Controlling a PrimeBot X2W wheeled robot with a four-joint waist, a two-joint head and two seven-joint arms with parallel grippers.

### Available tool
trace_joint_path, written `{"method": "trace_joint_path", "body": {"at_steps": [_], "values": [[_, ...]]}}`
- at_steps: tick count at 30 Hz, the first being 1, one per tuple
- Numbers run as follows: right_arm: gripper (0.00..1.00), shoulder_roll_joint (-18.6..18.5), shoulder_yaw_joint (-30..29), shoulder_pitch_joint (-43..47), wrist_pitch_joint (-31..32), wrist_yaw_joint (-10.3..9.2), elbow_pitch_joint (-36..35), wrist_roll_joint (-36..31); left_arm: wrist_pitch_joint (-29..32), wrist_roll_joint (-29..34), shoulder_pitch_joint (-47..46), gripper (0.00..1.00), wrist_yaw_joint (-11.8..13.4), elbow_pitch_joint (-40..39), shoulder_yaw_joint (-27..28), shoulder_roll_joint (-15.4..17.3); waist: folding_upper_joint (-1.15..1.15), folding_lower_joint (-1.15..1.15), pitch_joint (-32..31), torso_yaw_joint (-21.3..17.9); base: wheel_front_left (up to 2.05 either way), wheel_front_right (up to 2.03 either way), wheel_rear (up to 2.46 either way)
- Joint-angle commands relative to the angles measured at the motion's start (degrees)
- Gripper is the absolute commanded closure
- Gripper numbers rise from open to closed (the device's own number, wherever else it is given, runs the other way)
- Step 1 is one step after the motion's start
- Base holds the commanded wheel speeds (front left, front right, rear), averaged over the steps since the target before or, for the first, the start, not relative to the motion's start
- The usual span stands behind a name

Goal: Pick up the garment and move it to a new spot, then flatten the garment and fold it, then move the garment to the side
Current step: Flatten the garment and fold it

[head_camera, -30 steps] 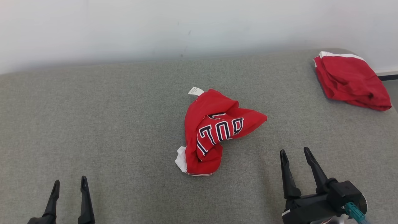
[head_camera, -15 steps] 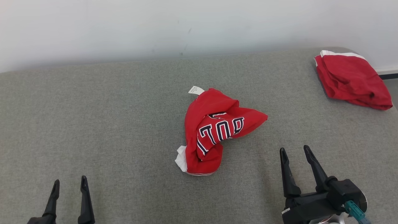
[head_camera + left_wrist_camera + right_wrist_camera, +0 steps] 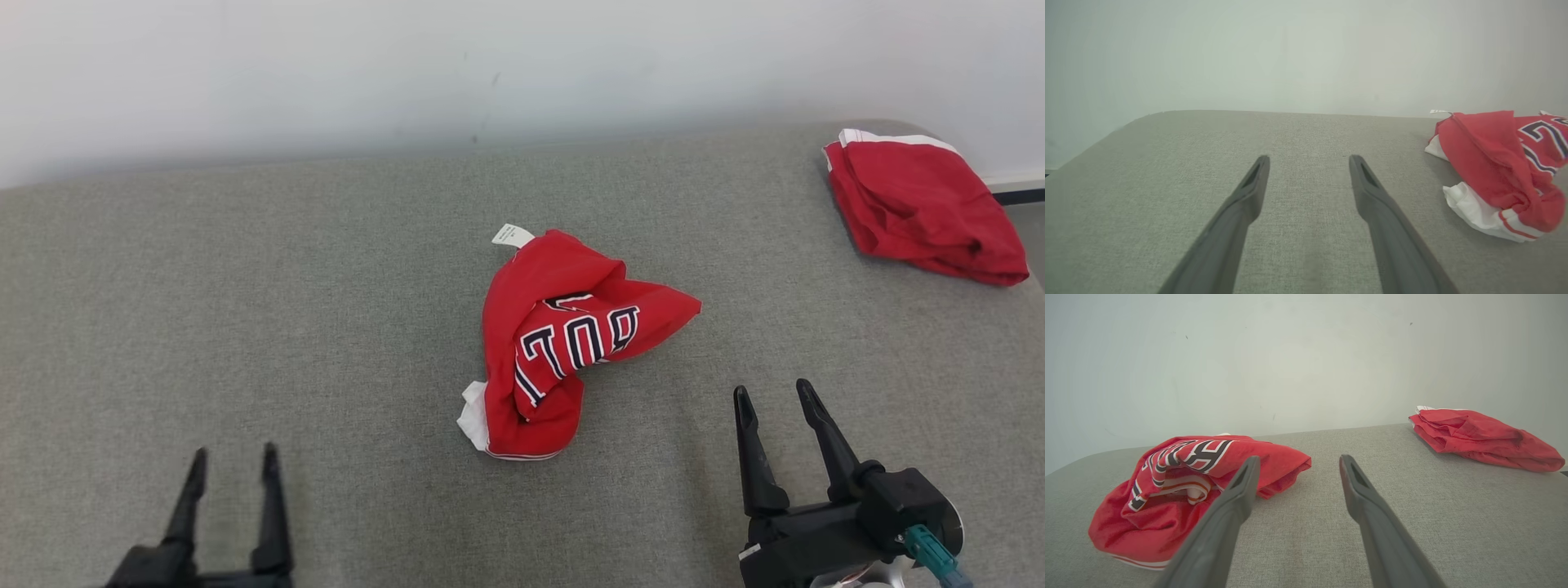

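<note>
1. Wall [image 3: 326, 73]: plain and pale, closing the scene behind the work.
2. Counter [image 3: 245, 286]: grey woven covering, running the full width of the head view.
3. Garment [image 3: 563, 343]: red jersey with dark, white-edged lettering and white trim, crumpled in a heap at the middle of the counter, untouched. We judge the step in hand to be the first pick-up. We would close on a raised fold or outer edge rather than the dense middle, and lift high enough that the cloth hangs clear before it is carried.
4. Red bundle [image 3: 922, 212]: a second red cloth, roughly folded, at the far right corner, well apart from the garment.
5. Right tool [image 3: 771, 388]: fingers spread wide, holding nothing, above bare counter to the near right of the garment.
6. Left tool [image 3: 234, 449]: fingers likewise spread, empty, at the near left, well apart from the garment.
7. Label [image 3: 512, 235]: small white tag at the garment's far edge.
</note>
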Motion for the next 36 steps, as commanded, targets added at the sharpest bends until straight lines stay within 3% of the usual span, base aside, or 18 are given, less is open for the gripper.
{"method": "trace_joint_path", "body": {"at_steps": [1,14,22,23,28,36], "values": [[0.0,0.11,0.16,-0.29,0.0,-0.14,0.01,-0.1,-0.18,-0.44,-1.21,0.0,-0.04,0.15,-1.32,-0.11,0.0,0.0,0.18,-0.06,0.0,0.0,0.0],[0.0,0.1,1.35,-1.44,0.0,-0.14,-0.17,1.38,-0.18,-2.79,-10.45,0.0,-0.03,8.68,-21.1,0.02,0.0,0.0,2.22,-4.58,0.0,0.0,0.0],[0.0,0.11,0.8,-2.09,0.0,-0.14,-0.15,1.93,-0.18,-5.55,-13.83,0.0,-0.03,15.88,-25.69,0.24,0.0,0.0,3.63,-7.65,0.0,0.0,0.0],[0.0,0.11,0.75,-2.13,0.0,-0.14,-0.11,1.94,-0.18,-5.98,-14.66,1.0,-0.03,17.1,-25.85,0.27,0.0,0.0,3.68,-7.78,0.0,0.0,0.0],[0.0,0.11,0.11,-1.91,0.0,-0.14,-0.43,1.82,-0.18,-6.95,-16.31,1.0,-0.01,16.79,-25.31,0.57,0.0,0.0,3.68,-7.54,0.0,0.0,0.0],[0.0,0.12,-0.18,-0.63,0.0,-0.14,-0.21,1.64,-0.18,-6.16,-13.75,1.0,0.03,8.32,-20.09,2.65,0.0,0.0,2.71,-2.73,0.0,0.0,0.0]]}}
